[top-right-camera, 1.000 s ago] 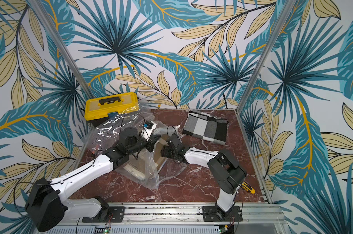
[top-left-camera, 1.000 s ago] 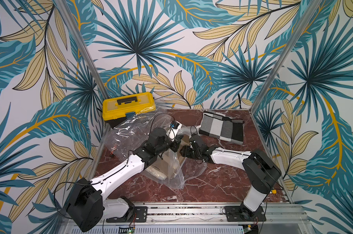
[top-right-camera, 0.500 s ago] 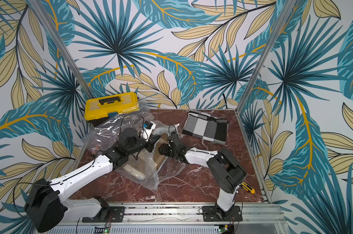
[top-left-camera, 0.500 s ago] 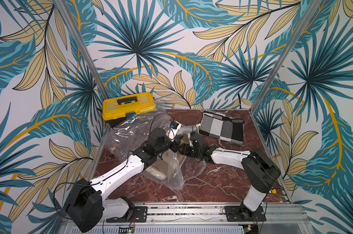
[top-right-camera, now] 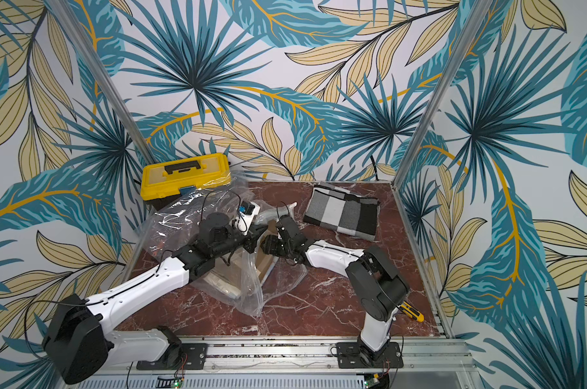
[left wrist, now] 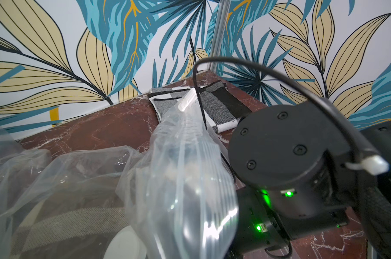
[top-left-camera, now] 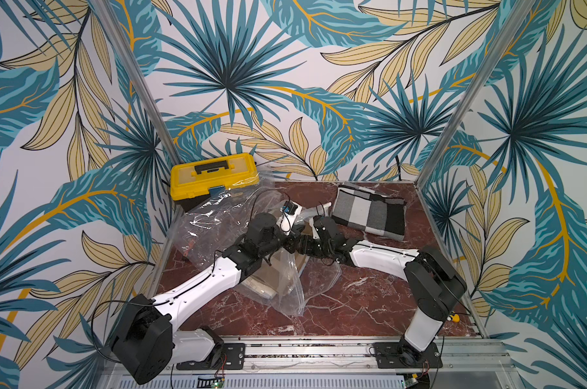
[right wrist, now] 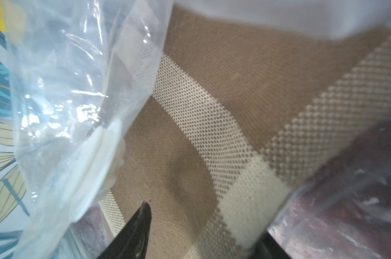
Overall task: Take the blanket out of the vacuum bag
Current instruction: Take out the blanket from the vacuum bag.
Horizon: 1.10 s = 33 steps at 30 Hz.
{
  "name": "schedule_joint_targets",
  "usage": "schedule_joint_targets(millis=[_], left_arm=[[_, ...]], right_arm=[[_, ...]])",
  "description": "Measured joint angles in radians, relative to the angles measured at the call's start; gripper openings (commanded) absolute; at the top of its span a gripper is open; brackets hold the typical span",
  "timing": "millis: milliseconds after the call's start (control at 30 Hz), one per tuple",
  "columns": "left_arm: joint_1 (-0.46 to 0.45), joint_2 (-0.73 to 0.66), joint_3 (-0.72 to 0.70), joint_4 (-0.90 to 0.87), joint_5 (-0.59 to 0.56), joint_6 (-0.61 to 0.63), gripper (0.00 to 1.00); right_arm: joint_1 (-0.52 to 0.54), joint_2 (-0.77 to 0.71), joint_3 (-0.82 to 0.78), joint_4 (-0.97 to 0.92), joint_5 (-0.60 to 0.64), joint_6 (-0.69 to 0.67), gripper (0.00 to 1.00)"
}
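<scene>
- While I watch in both top views, the vacuum bag (top-left-camera: 218,222) lies crumpled on the marble table (top-left-camera: 352,303), under and around both wrists. It is clear, crinkly film streaked with glare, and its mouth gapes where the 2 grippers meet.
- My left gripper (top-right-camera: 256,234) has its jaws pressed together. In the left wrist view a fold of the bag's film stands straight out from them, so I read it as pinching the bag's lip.
- At the far tip of that fold, well ahead of the left jaws, sits a small white slider clip (left wrist: 186,102). The round white valve (left wrist: 125,244) shows close beside the jaws, set in the film.
- My right gripper (right wrist: 204,226) has its jaws spread, with the 2 black fingertips (right wrist: 140,219) apart and pointed into the bag's mouth.
- The blanket (right wrist: 212,89) lies straight ahead of the right jaws, inside the bag. It is tan weave crossed by cream bands in a check. I cannot tell whether the fingertips touch it.
- Film hangs along 1 side of the right jaws, lifted off the blanket.
- Beyond the left jaws, past the clip, a folded grey, black and white checked cloth (top-left-camera: 369,212) lies on the table outside the bag.
- Behind the left wrist stands a yellow toolbox (top-left-camera: 214,178), with the bag's film reaching up against it.
</scene>
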Motion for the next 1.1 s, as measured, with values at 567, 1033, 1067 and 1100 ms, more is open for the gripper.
schedule_joint_targets(millis=[567,1033,1067,1100], left_arm=[[0.0,0.035,-0.008,0.044,0.013,-0.02,0.0],[0.0,0.044,-0.017,0.043,0.011,-0.016,0.0],[0.0,0.044,-0.018,0.043,0.011,-0.016,0.0],[0.0,0.044,-0.018,0.043,0.011,-0.017,0.0]], right_arm=[[0.001,-0.046,0.092,-0.183,0.004,-0.066,0.65],[0.0,0.078,0.063,-0.09,-0.012,-0.042,0.64],[0.0,0.078,0.063,-0.1,-0.009,-0.044,0.64],[0.0,0.078,0.063,-0.103,-0.004,-0.044,0.64]])
